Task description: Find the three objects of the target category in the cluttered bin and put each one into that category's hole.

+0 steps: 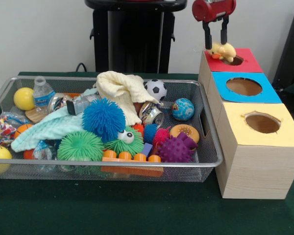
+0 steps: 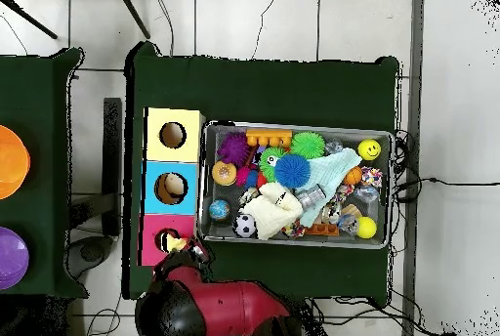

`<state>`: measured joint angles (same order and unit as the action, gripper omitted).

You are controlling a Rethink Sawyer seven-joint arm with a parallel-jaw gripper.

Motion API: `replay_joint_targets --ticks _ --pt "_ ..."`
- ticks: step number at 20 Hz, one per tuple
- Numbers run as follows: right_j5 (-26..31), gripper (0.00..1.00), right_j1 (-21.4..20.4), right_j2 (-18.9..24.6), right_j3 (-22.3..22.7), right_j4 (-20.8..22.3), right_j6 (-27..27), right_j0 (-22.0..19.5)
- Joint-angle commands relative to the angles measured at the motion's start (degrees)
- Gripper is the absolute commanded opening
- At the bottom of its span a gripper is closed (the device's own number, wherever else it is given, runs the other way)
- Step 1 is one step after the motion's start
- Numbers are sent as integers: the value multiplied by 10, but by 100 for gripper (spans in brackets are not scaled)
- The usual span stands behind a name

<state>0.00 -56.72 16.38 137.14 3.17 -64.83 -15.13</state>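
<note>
Two fingers of my gripper [image 1: 215, 43] hang apart just above the yellow duck [image 1: 222, 51], which half-hides the red-topped hole [image 1: 233, 60].

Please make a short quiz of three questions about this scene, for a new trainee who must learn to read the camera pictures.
1. True or false: the yellow duck toy lies at the hole in the red top.
2. Which colour is the top of the box section nearest the front camera? A) red B) blue C) yellow
3. Fill in: the soccer ball lies inside the ____.

Key:
1. True. The duck sits at the rim of the red hole, with the gripper directly above it and its fingers spread.
2. C, the yellow top.
3. Wire mesh bin.
</note>
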Motion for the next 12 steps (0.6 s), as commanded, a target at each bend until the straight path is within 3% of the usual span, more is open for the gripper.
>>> replay_joint_targets --ticks 1,12 --pt "5 100 -5 -31 -42 -14 -127 10" --pt "20 100 1 -43 -49 -25 -130 29"
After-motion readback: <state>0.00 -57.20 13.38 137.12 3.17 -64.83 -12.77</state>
